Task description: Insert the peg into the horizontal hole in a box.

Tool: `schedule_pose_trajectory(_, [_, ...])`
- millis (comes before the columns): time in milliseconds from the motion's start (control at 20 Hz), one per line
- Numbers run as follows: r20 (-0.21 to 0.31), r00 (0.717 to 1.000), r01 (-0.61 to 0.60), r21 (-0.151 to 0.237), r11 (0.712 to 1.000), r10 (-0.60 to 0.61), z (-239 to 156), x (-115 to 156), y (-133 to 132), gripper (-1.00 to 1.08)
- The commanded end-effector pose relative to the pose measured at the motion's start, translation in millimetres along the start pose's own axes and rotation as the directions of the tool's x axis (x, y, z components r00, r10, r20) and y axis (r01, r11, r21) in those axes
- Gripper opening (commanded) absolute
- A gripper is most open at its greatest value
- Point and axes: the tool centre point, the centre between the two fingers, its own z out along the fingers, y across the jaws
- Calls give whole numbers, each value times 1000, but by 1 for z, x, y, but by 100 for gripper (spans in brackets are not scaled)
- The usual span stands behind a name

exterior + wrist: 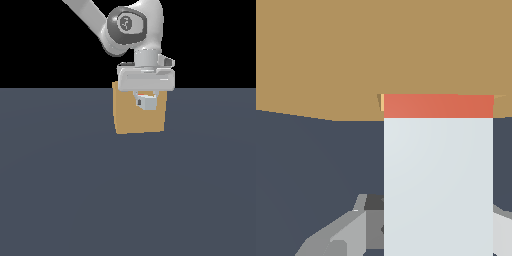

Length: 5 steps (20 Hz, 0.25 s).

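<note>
Clenched on the peg [146,102], the gripper [145,99] hangs directly in front of the box [125,117], with the arm reaching down from above. The peg is held level and lengthwise toward the box, which is presumably why the exterior view shows only its pale square end with a sliver of orange-red above it: the bar points away from that camera, into the tan face. Holding it this way lines its long axis up with a horizontal opening, so a straight push forward should carry it in.

In the wrist view the peg [438,175] fills much of the frame as a broad white strip ending in its orange-red tip, and that tip meets the box [331,50] right at the tan surface. A thin lighter-orange edge beside the tip looks like the rim of the hole [381,102], so I judge the tip to be at the mouth or just entering; how deep it sits cannot be told. Grey gripper parts show on either side of the white shaft.

Each camera fills a gap. From the exterior view comes the overall layout: the box stands on the dark floor, well back from the near edge of the scene, and the hand is centred on its upper part; the hole itself is hidden there. Only the wrist view reveals the tip's contact with the face.
</note>
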Motion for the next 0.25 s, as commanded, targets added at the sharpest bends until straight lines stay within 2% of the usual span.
schedule_pose_trajectory(0, [-1, 1000, -1, -5, 1000, 1, -3, 9, 2, -100])
schedule_pose_trajectory(200, [-1, 1000, -1, -5, 1000, 1, -3, 10, 3, -100])
